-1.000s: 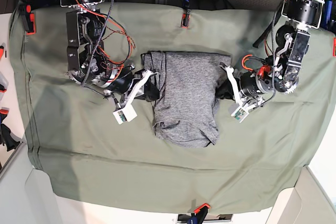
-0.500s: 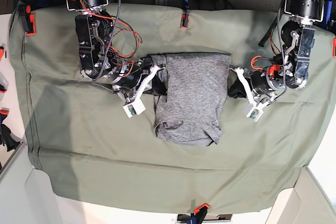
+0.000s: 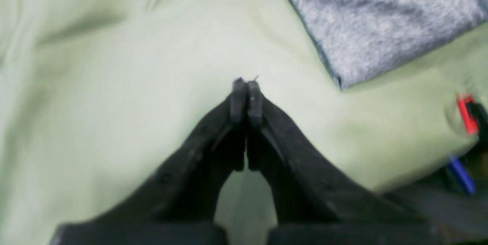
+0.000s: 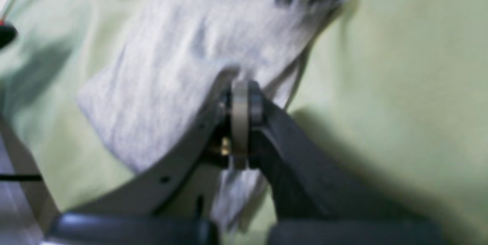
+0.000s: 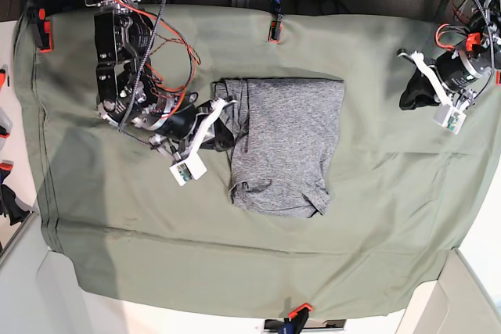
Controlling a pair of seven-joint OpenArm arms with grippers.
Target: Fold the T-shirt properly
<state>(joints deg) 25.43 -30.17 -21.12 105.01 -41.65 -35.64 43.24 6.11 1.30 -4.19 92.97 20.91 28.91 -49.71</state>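
Observation:
The heather-grey T-shirt (image 5: 286, 146) lies folded into a tall block in the middle of the green sheet. My right gripper (image 5: 226, 137) is at its left edge. In the right wrist view that gripper (image 4: 240, 87) is shut with its tips resting over the grey knit (image 4: 183, 58), and I see no fabric between the pads. My left gripper (image 5: 407, 99) hangs well off to the shirt's right, near the sheet's far right side. It (image 3: 244, 85) is shut and holds nothing, above bare green cloth, with a shirt corner (image 3: 381, 20) ahead and to its right.
The olive-green cloth sheet (image 5: 156, 224) covers the whole table. Red clamps pin it at the back middle (image 5: 275, 30), back left (image 5: 43, 33) and front edge (image 5: 300, 310). A red clamp (image 3: 467, 113) shows in the left wrist view too. Loose wires hang from the right arm (image 5: 168, 76).
My left arm has drawn away from the shirt's right edge, up and to the right. My right gripper shifted slightly along the left edge and back. The shirt lies as before.

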